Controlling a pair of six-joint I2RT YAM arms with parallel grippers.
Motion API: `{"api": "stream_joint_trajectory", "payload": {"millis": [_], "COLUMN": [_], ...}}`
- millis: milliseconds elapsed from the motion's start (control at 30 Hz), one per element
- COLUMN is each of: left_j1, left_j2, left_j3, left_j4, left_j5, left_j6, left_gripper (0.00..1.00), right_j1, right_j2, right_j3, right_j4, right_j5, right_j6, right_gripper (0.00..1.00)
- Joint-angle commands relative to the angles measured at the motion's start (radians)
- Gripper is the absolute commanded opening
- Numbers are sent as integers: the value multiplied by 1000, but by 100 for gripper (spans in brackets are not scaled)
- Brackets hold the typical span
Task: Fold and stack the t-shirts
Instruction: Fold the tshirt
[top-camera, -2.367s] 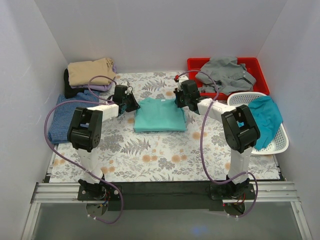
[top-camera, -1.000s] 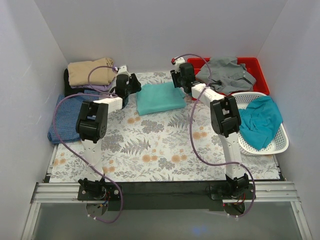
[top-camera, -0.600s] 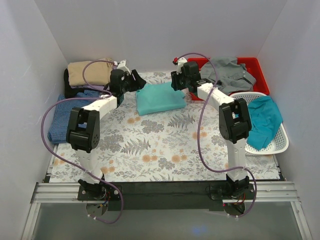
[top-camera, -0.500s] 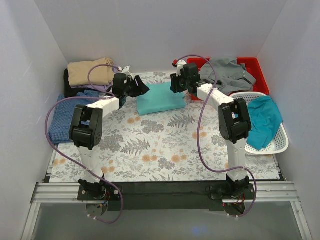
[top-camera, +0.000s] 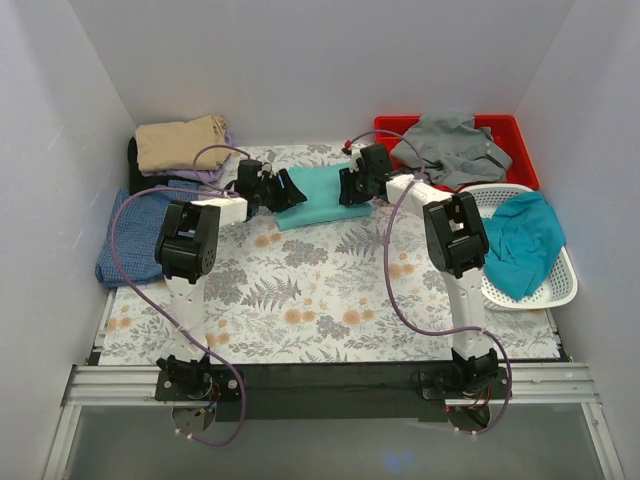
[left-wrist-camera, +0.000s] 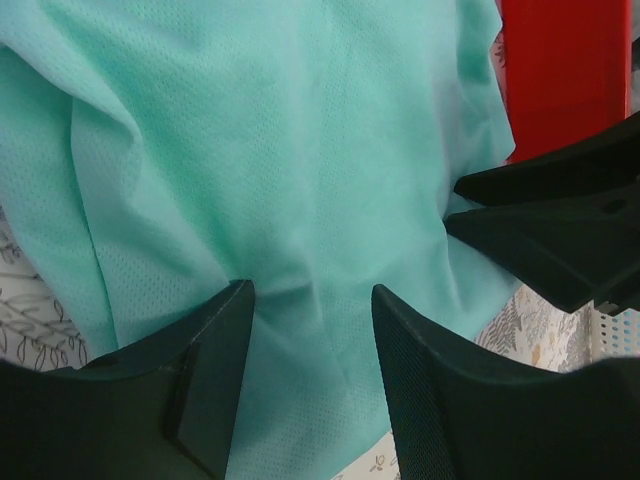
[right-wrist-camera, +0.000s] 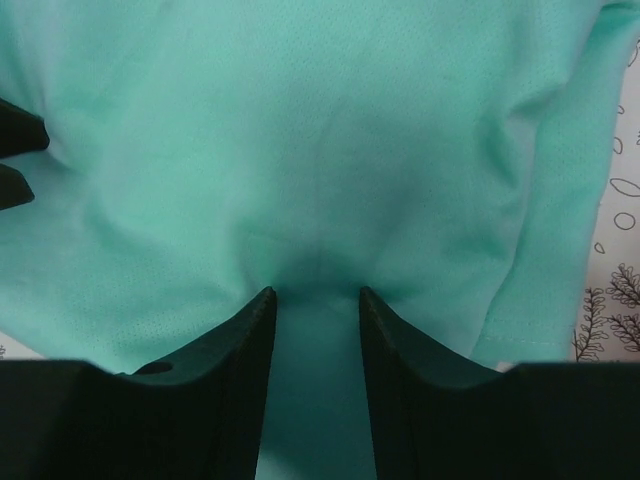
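Left gripper (left-wrist-camera: 312, 300) and right gripper (right-wrist-camera: 317, 300) are both part open on the mint green t-shirt (top-camera: 322, 192): light, limp cotton, likely sagging unless held at both folded edges.

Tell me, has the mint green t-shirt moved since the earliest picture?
Yes. The mint green t-shirt shifted toward the back wall, nearer the red bin.

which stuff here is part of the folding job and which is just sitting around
Job: mint tee (under the part-open left gripper and right gripper), tan tee, blue tee, grey tee, teal tee.
Lying about: red bin, white basket.
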Motion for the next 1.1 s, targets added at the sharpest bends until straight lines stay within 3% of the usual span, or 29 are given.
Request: {"api": "stream_joint_trajectory", "payload": {"millis": [0, 300, 567, 700, 833, 933, 1067], "left_j1": [-8, -68, -227, -253, -258, -258, -258], "left_j2": [-39, -301, -613, -786, -926, -955, -960], "left_j3": [-79, -341, -591, -608, -566, -523, -512], "left_j4": [-110, -205, -285, -354, -447, -496, -523], "left_j5": [-82, -175, -217, -259, -375, -441, -518], "left_j6": [15, 32, -46, -61, -22, 18, 28], "left_gripper": [50, 50, 50, 51, 51, 53, 54], "right_j1": [0, 68, 253, 270, 272, 267, 243], "right_j2": [-7, -286, -632, -784, -895, -903, -890], "right_j3": [-44, -453, -832, -856, -823, -794, -831], "right_j4": [-55, 33, 76, 47, -22, -124, -145], "right_j5": [-38, -32, 53, 74, 219, 348, 314], "right_j6": [19, 42, 142, 156, 143, 128, 134], "right_gripper": [45, 45, 45, 46, 48, 49, 49]}}
